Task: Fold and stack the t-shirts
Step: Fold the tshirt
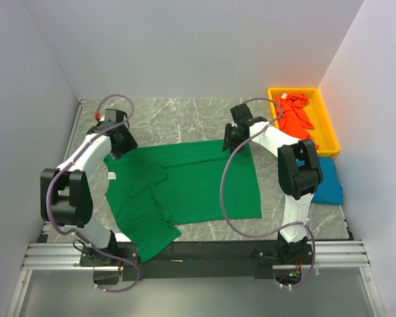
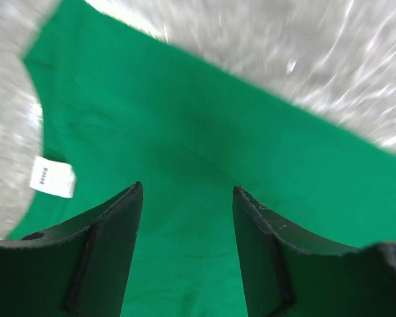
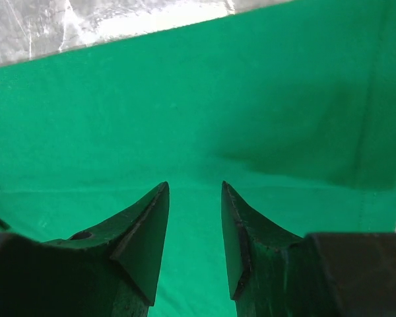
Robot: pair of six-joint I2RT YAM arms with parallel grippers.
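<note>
Green t-shirt (image 1: 198, 185): it lay spread flat across the marbled desk (image 1: 178, 119) as I watched from my remote station. A flap of cloth was folded in over the body near the collar, and the near corner reached the desk's front edge.
Neck label (image 2: 51, 177): small and white, it sat at the green t-shirt's collar, on the left arm's side.
Left pincer (image 2: 188, 188): released, its fingers stood wide apart with only green cloth showing between them. It hung over the green t-shirt's far corner, just beside the collar.
Right pincer (image 3: 195, 185): partly closed with a narrower gap, and I saw nothing pinched in it. It was poised over the green t-shirt's far edge at the hem end.
Orange-red t-shirt (image 1: 296, 115): it lay crumpled in the yellow bin (image 1: 330, 135), beyond the green t-shirt's hem end and well apart from it.
Blue t-shirt (image 1: 330, 188): it lay on the desk past the green t-shirt's hem end, partly hidden behind the right arm.
</note>
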